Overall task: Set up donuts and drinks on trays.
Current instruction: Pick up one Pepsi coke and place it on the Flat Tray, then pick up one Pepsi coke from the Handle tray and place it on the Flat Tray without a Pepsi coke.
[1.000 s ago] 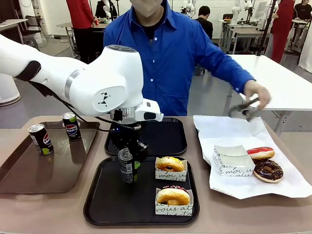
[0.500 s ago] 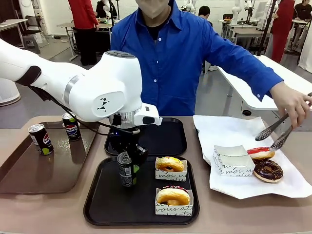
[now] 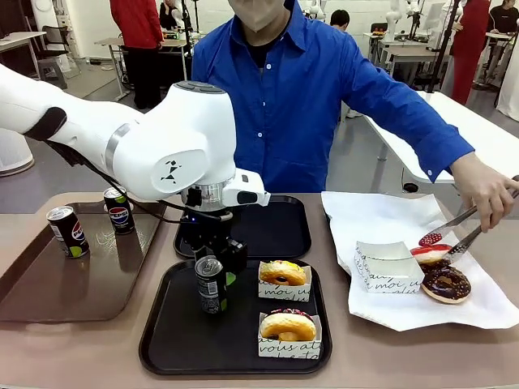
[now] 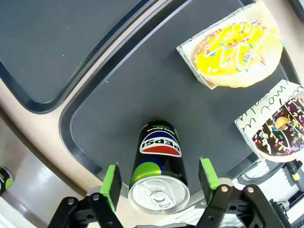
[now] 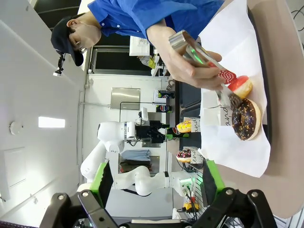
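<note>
A dark Pepsi can stands upright on the near black tray. My left gripper hangs just behind and above it. In the left wrist view the can sits between the green fingers with a gap on each side, so the left gripper is open. Two donuts in white holders share that tray: a yellow one and a dark-glazed sprinkled one. The far black tray is bare. My right gripper is open and holds nothing.
A brown tray at the left carries two more cans. White paper at the right holds an empty holder, a red-glazed donut and a chocolate donut. The person's hand holds tongs over the red one.
My left gripper has opened and let go of the can, which now stands upright on the near tray. The person's hand has brought the tongs down to the red-glazed donut.
</note>
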Controlling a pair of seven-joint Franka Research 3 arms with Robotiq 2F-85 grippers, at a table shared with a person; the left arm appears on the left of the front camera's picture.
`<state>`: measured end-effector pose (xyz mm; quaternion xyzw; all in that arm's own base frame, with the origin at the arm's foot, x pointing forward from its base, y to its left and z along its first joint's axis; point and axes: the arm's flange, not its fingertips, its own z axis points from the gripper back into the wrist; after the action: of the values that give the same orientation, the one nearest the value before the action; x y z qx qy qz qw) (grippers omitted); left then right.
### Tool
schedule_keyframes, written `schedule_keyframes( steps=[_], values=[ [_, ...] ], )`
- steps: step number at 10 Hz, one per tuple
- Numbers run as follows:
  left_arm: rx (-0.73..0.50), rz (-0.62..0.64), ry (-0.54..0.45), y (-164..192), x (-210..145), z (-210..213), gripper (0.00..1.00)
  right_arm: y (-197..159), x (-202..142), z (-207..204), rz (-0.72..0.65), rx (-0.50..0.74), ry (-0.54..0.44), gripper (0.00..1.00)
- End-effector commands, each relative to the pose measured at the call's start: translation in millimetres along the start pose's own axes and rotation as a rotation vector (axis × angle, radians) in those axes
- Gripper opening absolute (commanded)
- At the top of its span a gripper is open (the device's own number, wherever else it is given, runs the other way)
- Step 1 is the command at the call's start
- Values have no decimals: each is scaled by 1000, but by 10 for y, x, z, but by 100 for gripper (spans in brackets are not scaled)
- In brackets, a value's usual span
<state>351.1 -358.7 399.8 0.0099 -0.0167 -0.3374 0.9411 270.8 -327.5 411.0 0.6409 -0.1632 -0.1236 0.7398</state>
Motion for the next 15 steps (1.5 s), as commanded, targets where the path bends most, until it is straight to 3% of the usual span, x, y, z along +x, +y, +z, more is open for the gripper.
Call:
schedule_keyframes(
  steps=[1,6,8,9,15],
  values=[
    [4,22,-51,13,-208,138,97,11,-6,-5,-1,13,-6,100],
    [-1,58,-155,25,-536,471,100,11,-6,-5,-1,13,-6,100],
    [3,109,-125,90,-506,424,100,11,-6,-5,-1,13,-6,100],
    [17,64,-127,30,-465,546,100,11,-6,-5,-1,13,-6,100],
    [18,71,-128,46,-470,551,100,11,-6,-5,-1,13,-6,100]
  ],
)
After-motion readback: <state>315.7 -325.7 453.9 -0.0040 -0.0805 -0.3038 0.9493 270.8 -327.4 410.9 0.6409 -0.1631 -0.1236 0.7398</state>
